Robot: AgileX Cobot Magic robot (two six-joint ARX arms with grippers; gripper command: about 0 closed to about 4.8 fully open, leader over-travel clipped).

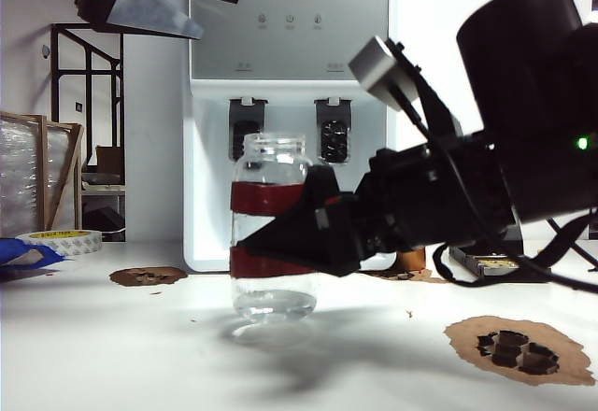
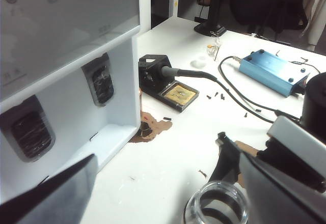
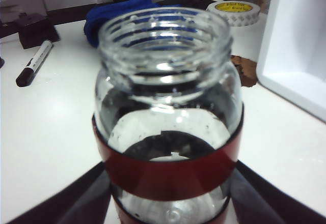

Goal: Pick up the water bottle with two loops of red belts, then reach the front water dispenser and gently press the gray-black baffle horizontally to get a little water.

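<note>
The water bottle is a clear, lidless glass jar with two dark-red bands, upright in front of the white water dispenser. My right gripper reaches in from the right and is shut on it between the bands. In the right wrist view the water bottle fills the middle, with the right gripper and its dark fingers on both sides. The gray-black baffle hangs behind the jar's mouth. My left gripper hovers open at the upper left. Its wrist view shows the left gripper, the baffle and the jar's mouth.
A tape roll and blue cloth lie at the left. Brown patches mark the table. A soldering stand, cables and a blue box sit right of the dispenser. A marker lies beyond the jar.
</note>
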